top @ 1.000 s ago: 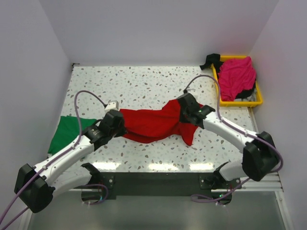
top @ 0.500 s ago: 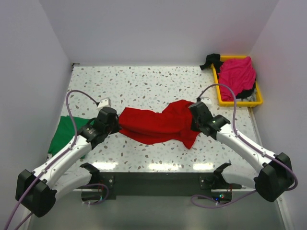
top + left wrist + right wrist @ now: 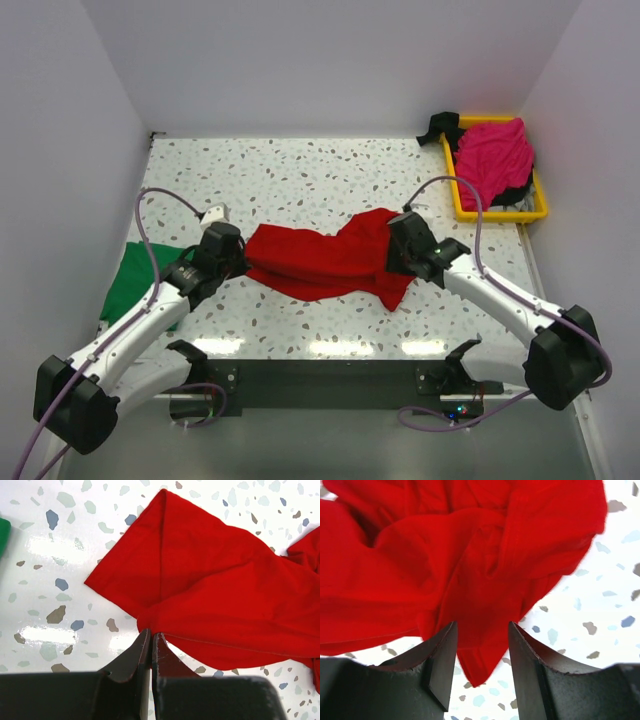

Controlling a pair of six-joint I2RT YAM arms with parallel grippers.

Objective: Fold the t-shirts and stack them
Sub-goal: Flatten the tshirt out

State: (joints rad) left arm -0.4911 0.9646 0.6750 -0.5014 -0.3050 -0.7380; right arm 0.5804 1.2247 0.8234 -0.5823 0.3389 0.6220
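The red t-shirt (image 3: 320,262) lies crumpled and stretched out across the middle of the table. My left gripper (image 3: 240,262) is at its left end. In the left wrist view it (image 3: 151,632) is shut, pinching a folded edge of the red cloth (image 3: 215,590). My right gripper (image 3: 393,258) hovers over the shirt's bunched right end, open, with loose red cloth (image 3: 445,555) hanging free between its fingers (image 3: 442,655). A green t-shirt (image 3: 135,280) lies flat at the left edge. The pink t-shirt (image 3: 492,160) is heaped in the yellow tray (image 3: 500,213).
The yellow tray stands at the back right against the wall, with a black cloth (image 3: 437,125) at its far corner. White walls close in the table on three sides. Speckled tabletop (image 3: 300,180) shows behind the red t-shirt.
The right gripper has opened and let go of the shirt's right end. The left arm has swung left and farther back, drawing the shirt's left end with it.
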